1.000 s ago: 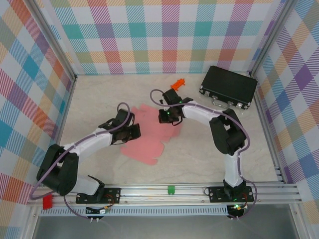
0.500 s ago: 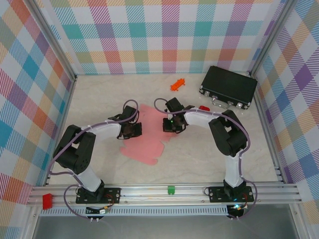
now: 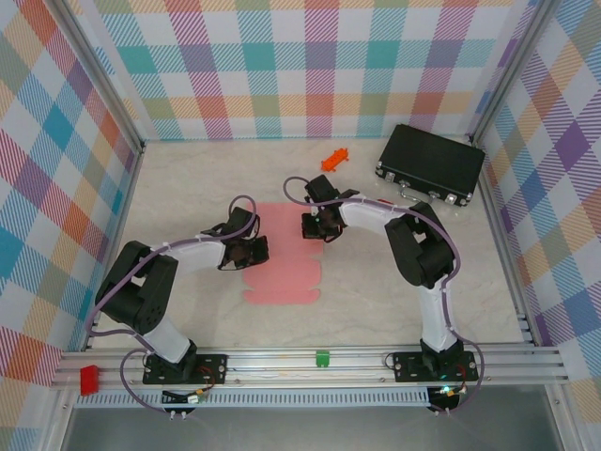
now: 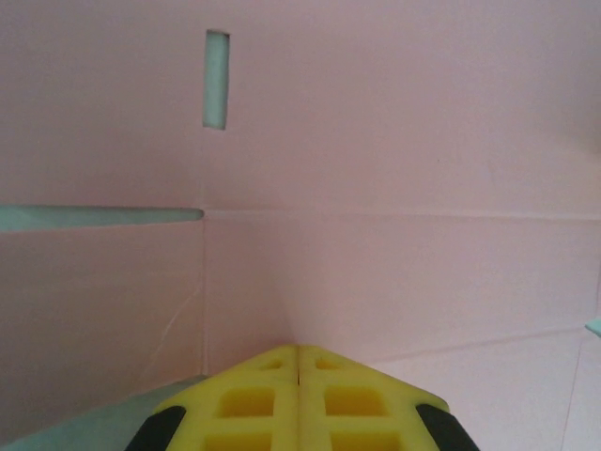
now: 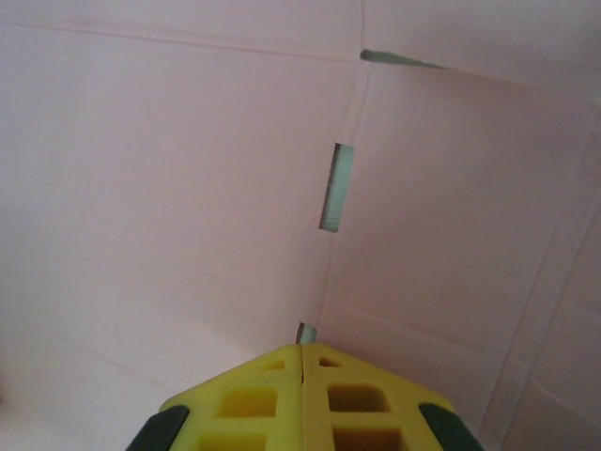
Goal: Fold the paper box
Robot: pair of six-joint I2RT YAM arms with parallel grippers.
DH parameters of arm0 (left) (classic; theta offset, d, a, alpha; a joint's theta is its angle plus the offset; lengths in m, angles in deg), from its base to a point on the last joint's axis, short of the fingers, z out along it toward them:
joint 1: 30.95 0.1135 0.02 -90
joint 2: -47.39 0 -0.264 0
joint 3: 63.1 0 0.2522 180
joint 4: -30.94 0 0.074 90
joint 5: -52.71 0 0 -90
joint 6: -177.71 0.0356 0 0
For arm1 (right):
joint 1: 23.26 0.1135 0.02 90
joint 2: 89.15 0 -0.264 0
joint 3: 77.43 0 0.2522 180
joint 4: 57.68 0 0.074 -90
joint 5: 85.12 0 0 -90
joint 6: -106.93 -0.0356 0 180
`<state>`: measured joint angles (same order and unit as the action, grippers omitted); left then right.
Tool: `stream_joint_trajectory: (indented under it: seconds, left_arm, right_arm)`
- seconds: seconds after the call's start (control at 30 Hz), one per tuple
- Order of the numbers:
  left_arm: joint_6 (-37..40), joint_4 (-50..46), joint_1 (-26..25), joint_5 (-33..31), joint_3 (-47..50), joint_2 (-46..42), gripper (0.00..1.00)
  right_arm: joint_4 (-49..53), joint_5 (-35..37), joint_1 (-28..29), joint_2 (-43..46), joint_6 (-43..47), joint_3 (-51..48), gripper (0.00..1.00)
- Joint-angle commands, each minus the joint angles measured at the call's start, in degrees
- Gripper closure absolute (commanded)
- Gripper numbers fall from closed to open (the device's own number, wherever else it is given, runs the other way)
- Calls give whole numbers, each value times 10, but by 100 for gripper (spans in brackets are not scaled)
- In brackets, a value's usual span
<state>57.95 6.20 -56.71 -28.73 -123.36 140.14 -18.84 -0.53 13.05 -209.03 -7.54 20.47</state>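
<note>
Paper box (image 3: 282, 272): a flat pink die-cut sheet lying on the tabletop (image 3: 188, 178) between the two arms, its scalloped tab edge toward the near rail.
Left pincer (image 3: 257, 251): over the sheet's left edge, jaws closed tight.
Right pincer (image 3: 312, 228): at the sheet's far right corner, jaws likewise closed tight.
Overhead view: gives most of the sheet's outline and both arms reaching in from either side; the slots in the card are too small to make out there.
Left wrist view: the yellow fingers (image 4: 254, 404) meet at a seam with nothing visible between them, tips right at the pink card. It brings out an upright slot (image 4: 216, 78), a long cut (image 4: 94, 216) running in from the left, and crease lines. A strip of grey surface shows at lower left.
Right wrist view: the same closed yellow tips against the card, with a narrow slot (image 5: 335, 186) on a crease, a slanted cut (image 5: 404, 62) above it, and a tiny notch just ahead of the tips.
Black case (image 3: 430, 164): far right corner, well apart from the sheet.
Orange object (image 3: 334, 158): by the back wall, left of the case.
</note>
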Motion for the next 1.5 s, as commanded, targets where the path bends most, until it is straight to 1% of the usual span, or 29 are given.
stream_joint_trajectory:
  seconds: [0.0,0.07,0.2,0.27,0.4,0.53,0.6,0.7,0.8,0.87,0.93,1.0,1.1,1.23,1.37,1.47]
  left_arm:
    - [12,-44,-1,2,-42,-32,92]
    - [24,-71,6,-7,-65,-36,89]
    - [53,-91,44,9,-118,-8,90]
    - [67,-100,63,15,-146,11,89]
    - [92,-112,91,5,-204,53,88]
    - [103,-116,110,-8,-252,90,83]
    - [103,-115,117,-17,-270,108,82]
    - [107,-118,124,-30,-295,136,72]
    - [116,-123,127,-42,-314,158,70]
    - [120,-120,127,-50,-316,164,66]
    - [120,-118,127,-62,-316,169,59]
    - [122,-118,127,-72,-317,174,56]
    - [123,-125,128,-82,-324,185,54]
    - [126,-134,127,-86,-335,200,49]
    - [134,-157,127,-82,-358,225,49]
    - [137,-159,128,-69,-365,230,50]
  right_arm:
    - [21,-19,-5,17,24,30,95]
    - [16,-44,-5,23,30,38,94]
    - [6,-109,-5,9,31,57,94]
    - [2,-123,-5,2,25,60,94]
    - [-7,-134,-5,-7,10,56,93]
    - [-19,-153,-4,-23,-3,53,93]
    - [-26,-150,-2,-27,-12,45,93]
    - [-28,-134,-2,-32,-20,38,93]
    - [-30,-126,-1,-36,-27,31,93]
    - [-30,-123,0,-40,-28,27,93]
    - [-31,-120,-1,-44,-30,23,93]
    - [-31,-120,1,-47,-31,19,93]
    - [-33,-120,1,-48,-33,13,93]
    - [-38,-121,1,-49,-37,7,93]
    - [-42,-123,2,-50,-41,4,93]
    - [-43,-123,2,-51,-42,3,93]
